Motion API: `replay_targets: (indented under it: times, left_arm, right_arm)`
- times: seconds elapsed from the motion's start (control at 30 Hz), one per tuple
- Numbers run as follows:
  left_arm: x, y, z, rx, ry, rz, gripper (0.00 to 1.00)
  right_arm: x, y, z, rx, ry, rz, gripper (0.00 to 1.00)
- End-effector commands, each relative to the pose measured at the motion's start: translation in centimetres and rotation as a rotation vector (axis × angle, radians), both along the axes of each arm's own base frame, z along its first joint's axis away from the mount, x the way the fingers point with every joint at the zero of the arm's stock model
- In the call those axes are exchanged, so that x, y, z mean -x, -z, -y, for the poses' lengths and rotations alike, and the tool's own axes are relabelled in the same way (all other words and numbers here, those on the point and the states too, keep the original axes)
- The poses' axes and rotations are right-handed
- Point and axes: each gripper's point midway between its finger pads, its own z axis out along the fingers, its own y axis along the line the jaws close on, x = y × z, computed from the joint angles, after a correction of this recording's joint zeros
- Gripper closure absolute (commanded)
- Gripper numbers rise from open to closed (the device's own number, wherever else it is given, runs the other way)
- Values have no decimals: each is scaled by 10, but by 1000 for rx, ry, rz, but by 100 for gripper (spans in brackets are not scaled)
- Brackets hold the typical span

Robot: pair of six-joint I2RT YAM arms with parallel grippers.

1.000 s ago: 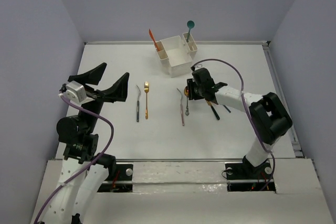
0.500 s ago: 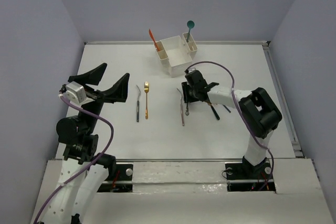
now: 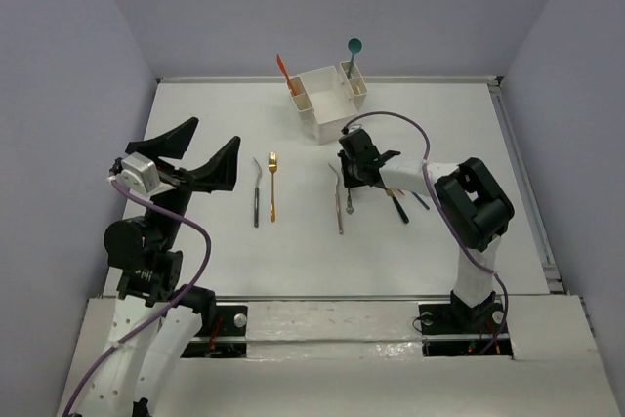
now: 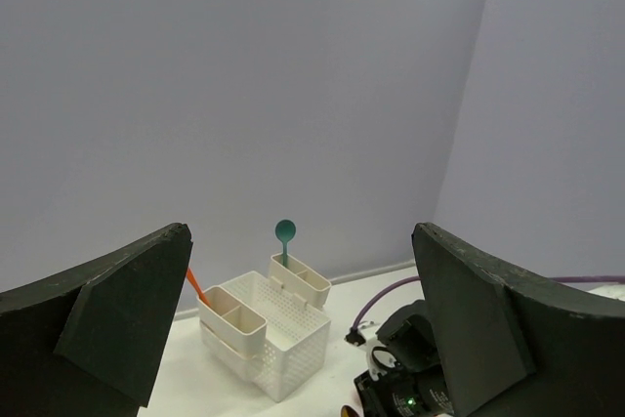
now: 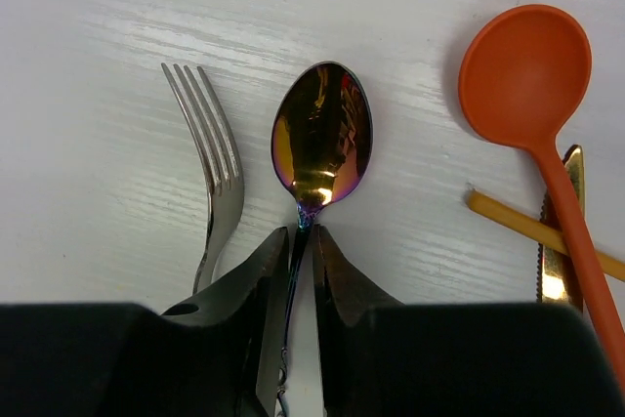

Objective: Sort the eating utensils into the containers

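Currently the right gripper [image 5: 301, 241] is straddling the neck of the iridescent spoon [image 5: 320, 134], nearly closed; whether it is pinching I cannot tell. That spoon is lying flat between a silver fork [image 5: 213, 168] and an orange spoon [image 5: 527, 65], while the left gripper [image 3: 213, 136] is gaping, empty.

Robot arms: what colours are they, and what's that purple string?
The left arm and right arm are white tubes with chunky black joints. A thin purple cable loops along each. The left gripper and right gripper have black wedge-shaped fingers.
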Motion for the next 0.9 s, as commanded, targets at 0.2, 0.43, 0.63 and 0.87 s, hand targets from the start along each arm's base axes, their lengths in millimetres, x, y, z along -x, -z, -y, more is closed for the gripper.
replay_targets:
  times: [0.2,0.43,0.63,0.87]
  left_arm:
    - [19,-27,-3,25,9,96,1]
    - [20,-28,-4,27,6,98,1]
    - [18,-27,-3,23,6,95,1]
    - [18,-27,-3,22,5,96,1]
  right_arm:
    - [1,-3,13,83,24,4,81]
    - [-8,-19,12,82,21,58,98]
    - [-37,-97,-12,-76,-3,281,100]
    - [-77,-206,-10,-246,41,607,100]
